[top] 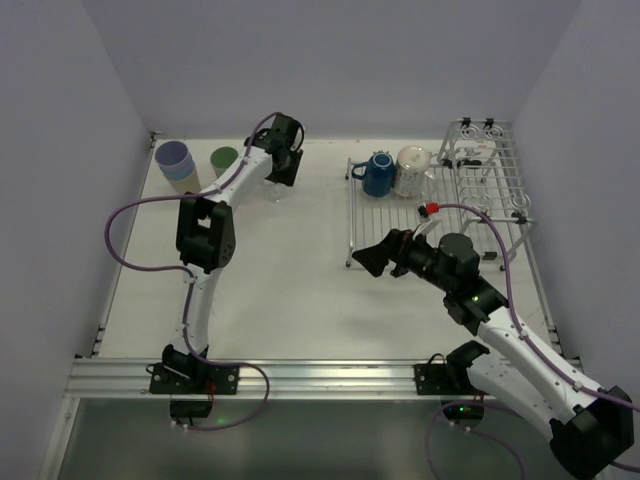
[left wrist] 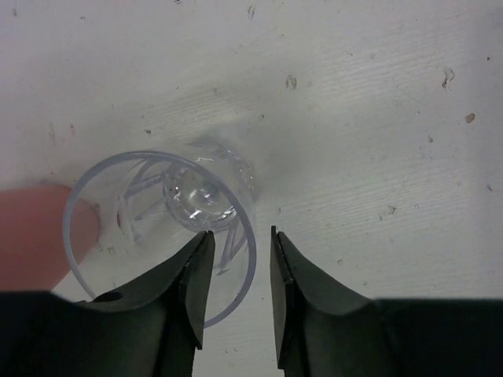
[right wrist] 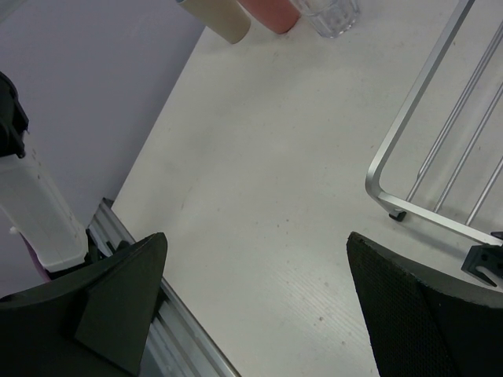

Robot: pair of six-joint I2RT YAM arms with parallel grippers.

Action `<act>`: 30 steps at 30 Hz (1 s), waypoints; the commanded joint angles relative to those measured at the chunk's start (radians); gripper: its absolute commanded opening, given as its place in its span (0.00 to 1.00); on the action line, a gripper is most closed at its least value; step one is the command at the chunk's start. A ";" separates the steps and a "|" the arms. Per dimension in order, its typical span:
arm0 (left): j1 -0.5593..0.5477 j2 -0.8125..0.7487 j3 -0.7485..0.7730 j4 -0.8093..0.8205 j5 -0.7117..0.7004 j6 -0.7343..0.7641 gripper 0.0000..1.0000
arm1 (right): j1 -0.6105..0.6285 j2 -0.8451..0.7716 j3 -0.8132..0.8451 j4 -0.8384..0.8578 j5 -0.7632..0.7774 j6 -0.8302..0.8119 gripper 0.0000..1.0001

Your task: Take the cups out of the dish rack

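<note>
Placing step: the glass stands upright on the table, far left, near the other cups. My left hand is barely parted, its fingers either side of the glass rim, and doesn't look clamped. My right hand is spread wide and empty, hovering just beside the rack at its near corner. The blue mug and white mug sit at the rack's far end. Next I'd lift the left hand straight up, then send the right hand to the blue mug.
</note>
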 commanded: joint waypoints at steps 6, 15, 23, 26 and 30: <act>0.005 -0.044 0.050 -0.035 0.043 0.034 0.71 | 0.004 -0.008 0.072 -0.050 0.042 -0.025 0.99; -0.060 -0.408 -0.129 0.233 0.178 0.022 0.93 | 0.004 0.081 0.200 -0.114 0.172 -0.048 0.99; -0.183 -0.906 -0.495 0.503 0.222 -0.098 0.93 | 0.022 0.252 0.334 -0.131 0.407 -0.087 0.99; -0.186 -1.125 -0.776 0.612 0.281 -0.170 0.93 | 0.028 0.328 0.395 -0.096 0.548 -0.093 0.99; -0.186 -1.330 -1.016 0.626 0.286 -0.179 0.93 | 0.027 0.460 0.498 -0.096 0.680 -0.097 0.99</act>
